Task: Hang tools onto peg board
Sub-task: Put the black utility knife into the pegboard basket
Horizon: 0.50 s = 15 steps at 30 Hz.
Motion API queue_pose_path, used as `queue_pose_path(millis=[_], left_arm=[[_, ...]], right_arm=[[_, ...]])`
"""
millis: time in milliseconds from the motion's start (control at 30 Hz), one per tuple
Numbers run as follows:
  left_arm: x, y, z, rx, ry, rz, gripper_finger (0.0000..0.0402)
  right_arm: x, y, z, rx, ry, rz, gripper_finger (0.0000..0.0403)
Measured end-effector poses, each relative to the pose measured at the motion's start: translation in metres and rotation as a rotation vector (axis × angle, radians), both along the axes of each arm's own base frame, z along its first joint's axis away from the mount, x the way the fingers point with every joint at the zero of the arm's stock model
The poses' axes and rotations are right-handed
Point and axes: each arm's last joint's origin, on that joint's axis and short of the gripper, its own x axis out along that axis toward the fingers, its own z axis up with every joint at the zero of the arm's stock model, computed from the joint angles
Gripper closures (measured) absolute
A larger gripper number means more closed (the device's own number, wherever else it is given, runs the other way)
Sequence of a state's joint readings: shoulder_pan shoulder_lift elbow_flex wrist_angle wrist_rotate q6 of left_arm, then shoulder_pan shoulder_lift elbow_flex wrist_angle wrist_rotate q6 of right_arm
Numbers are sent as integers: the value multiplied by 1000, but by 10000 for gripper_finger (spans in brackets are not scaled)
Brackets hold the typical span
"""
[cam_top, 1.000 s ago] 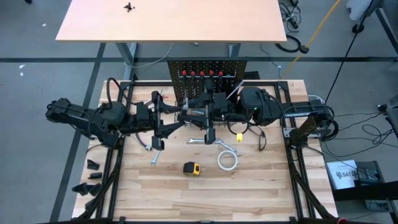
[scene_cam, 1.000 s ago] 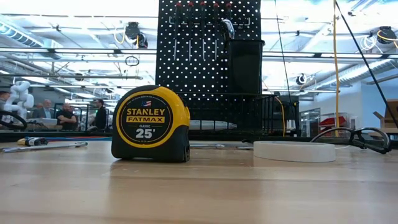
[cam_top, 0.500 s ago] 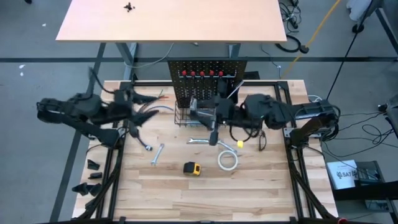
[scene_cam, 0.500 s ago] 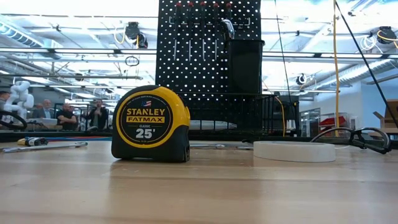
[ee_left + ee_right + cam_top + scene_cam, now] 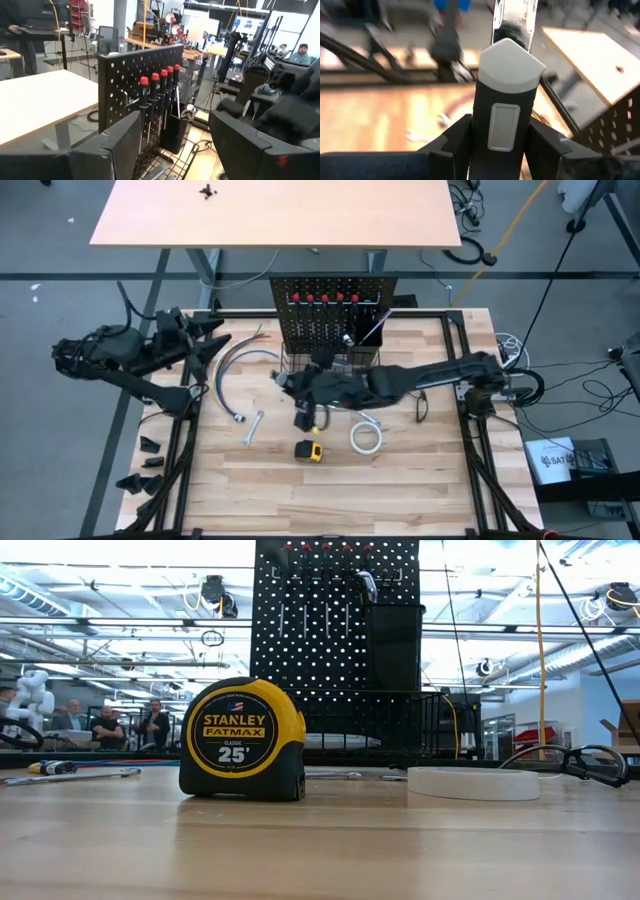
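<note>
Black left gripper (image 5: 205, 340) has pulled back; right gripper (image 5: 300, 418) holds grey-and-black tool (image 5: 505, 102)

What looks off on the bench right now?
Nothing damaged or spilled. Several tools are not hung yet: a tape measure, tape roll and wrench lie loose on the table. The right hand grips a grey-and-black tool in front of the peg board.
</note>
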<state>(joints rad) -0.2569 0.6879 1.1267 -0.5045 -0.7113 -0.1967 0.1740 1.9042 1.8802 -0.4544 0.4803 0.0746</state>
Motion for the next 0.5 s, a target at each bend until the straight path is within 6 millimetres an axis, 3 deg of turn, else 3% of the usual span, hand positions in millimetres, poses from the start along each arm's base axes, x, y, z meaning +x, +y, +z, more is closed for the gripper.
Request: queue_pose_path(millis=[267,500], left_arm=[[8,-2,-3,9,38,0,166],[8,-2,-3,3,35,-3,166]], right_arm=[[28,-18,-54,-110,283,-122,265],[38,-25,-77,-249,424,-185,265]])
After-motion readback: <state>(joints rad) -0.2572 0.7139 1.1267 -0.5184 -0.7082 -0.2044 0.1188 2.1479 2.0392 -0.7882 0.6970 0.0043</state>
